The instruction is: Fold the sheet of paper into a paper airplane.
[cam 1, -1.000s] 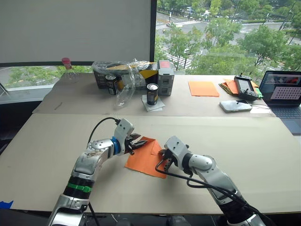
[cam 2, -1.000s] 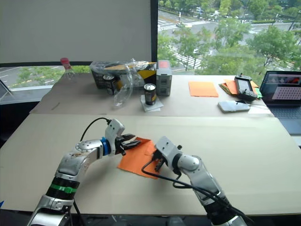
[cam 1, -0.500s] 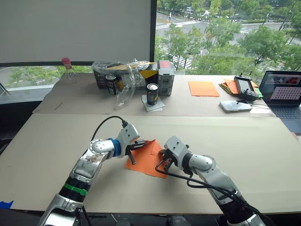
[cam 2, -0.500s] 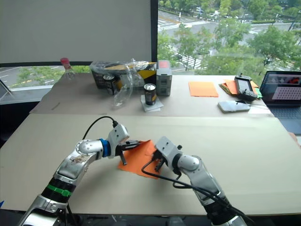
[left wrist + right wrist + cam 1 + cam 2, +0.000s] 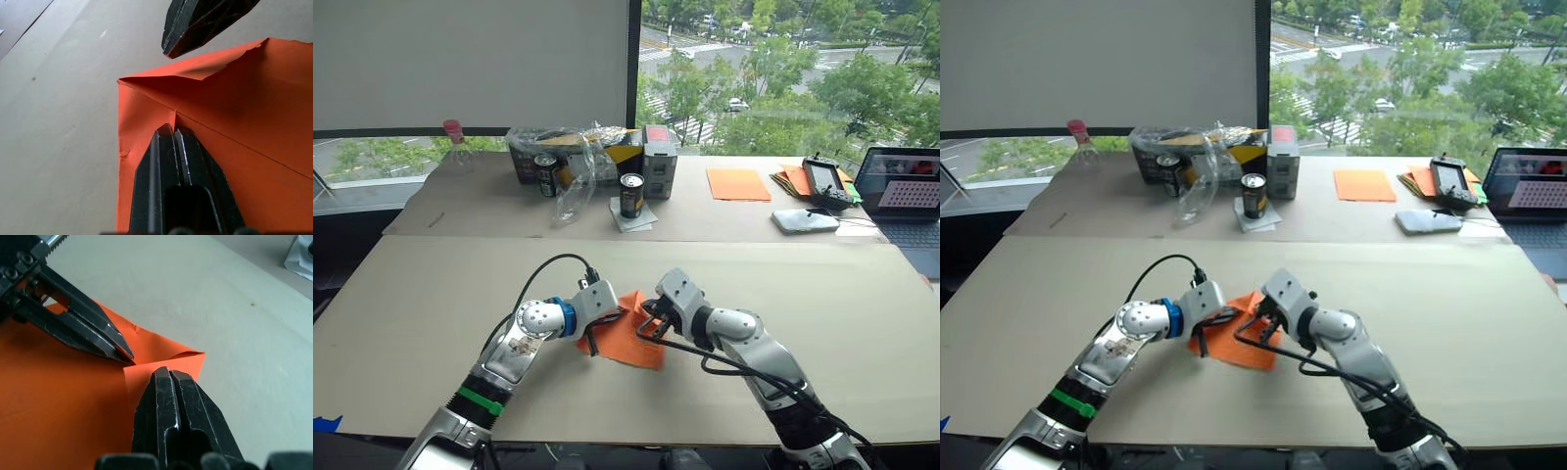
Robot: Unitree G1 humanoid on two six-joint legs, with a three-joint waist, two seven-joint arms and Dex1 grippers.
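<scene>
Early stage: sheet of paper [image 5: 625, 336] with corner flaps folded (nose only); left gripper [image 5: 172, 134] and right gripper [image 5: 167, 374], fingers closed, pressing creases

An upper-floor office: a laptop [image 5: 905, 196] on cardboard-covered tables [image 5: 862, 294] beside a window [image 5: 783, 69] overlooking streets.

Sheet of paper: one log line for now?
sheet of paper: corner flaps folded | left gripper: shut, pressing | right gripper: shut, pressing
</scene>
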